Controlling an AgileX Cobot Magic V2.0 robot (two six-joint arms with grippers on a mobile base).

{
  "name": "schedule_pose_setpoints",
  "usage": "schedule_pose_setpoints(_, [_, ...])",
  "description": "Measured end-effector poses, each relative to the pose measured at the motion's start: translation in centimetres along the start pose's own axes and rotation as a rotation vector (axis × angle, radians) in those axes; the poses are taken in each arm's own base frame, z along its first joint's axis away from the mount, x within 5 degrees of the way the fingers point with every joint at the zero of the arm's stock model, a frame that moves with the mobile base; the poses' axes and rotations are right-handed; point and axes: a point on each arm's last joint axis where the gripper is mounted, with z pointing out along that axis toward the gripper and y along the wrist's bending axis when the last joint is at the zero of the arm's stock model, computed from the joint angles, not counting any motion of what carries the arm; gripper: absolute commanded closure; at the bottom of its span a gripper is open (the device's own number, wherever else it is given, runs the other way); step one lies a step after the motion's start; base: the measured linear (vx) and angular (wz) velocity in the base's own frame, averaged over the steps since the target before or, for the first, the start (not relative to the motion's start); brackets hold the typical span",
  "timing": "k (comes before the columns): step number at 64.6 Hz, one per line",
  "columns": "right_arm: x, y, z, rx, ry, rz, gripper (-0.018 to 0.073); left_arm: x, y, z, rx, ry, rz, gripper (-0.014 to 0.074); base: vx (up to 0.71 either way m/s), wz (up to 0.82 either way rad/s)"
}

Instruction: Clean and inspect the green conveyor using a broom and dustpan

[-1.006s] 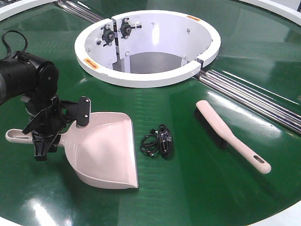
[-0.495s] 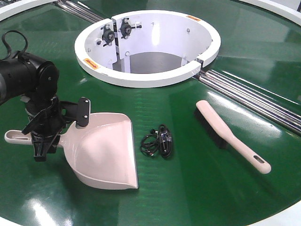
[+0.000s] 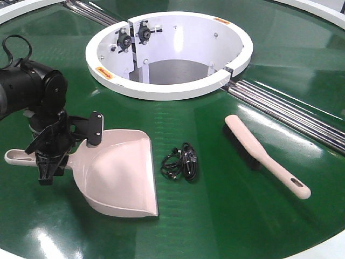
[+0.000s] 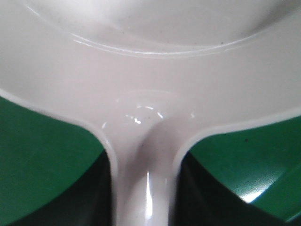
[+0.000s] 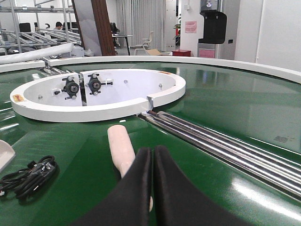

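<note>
Currently the dustpan (image 3: 121, 172) is lying flat on the conveyor (image 3: 242, 216), at the near left. Its mouth is turned to the near right and its handle runs out to the left. The left gripper (image 3: 63, 148) is set over the spot where handle meets pan. In the left wrist view the handle neck (image 4: 143, 188) is seen with dark finger shapes tight against both of its sides, so the jaws are noted as clamped on the dustpan. Green belt is visible on either side of the neck.

The broom (image 3: 264, 154) is lying at the near right, well apart from the dustpan. Its brush end is pointed toward the far left and its slotted handle end toward the near right. Dark bristles are seen beneath its left edge.

A black cable bundle (image 3: 180, 163) is lying between dustpan and broom, nearer the dustpan's mouth and touching neither.

The right gripper (image 5: 152, 149) is not seen from the front. In the right wrist view its two black fingers (image 5: 136, 188) are pressed together with nothing between them, and the pale rounded end of the broom (image 5: 120, 146) is seen just beyond the tips.

The white ring (image 3: 161, 91) is at the far centre, with metal rollers (image 3: 285, 110) running from its right side toward the right edge.
</note>
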Motion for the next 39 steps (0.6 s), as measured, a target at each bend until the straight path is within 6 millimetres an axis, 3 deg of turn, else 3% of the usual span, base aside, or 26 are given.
schedule_pose_setpoints(39, [-0.43,0.05,-0.01,-0.005,-0.049,0.001,0.0568,0.01,-0.01,0.00,0.001,0.002,0.000,0.0603,0.00,0.00])
